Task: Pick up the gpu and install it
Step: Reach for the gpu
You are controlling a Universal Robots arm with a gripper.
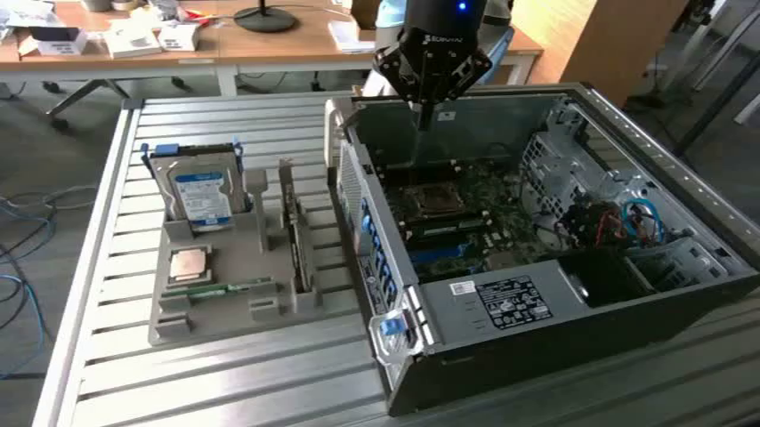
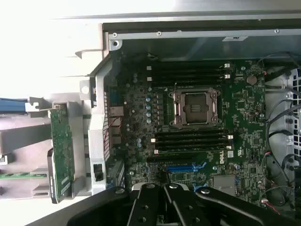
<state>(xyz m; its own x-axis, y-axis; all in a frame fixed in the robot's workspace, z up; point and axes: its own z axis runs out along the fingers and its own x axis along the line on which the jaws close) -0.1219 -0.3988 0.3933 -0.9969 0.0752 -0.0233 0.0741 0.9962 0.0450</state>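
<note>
Gripper (image 2: 164, 195), closed and empty, points down over the open case (image 1: 475, 325); gpu (image 1: 290, 227) stands outside it.

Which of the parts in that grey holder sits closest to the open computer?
The gpu, the thin card standing on edge; the hard drive stands farther off.

Gpu (image 1: 290, 233): thin flat card, dark seen edge-on, standing upright on its long edge in a slot of the grey holder (image 1: 226, 311), untouched. It sits on the holder's side toward the exterior view's right, just beside the open computer case (image 1: 535, 365). In the wrist view the card shows a green circuit face.
</note>
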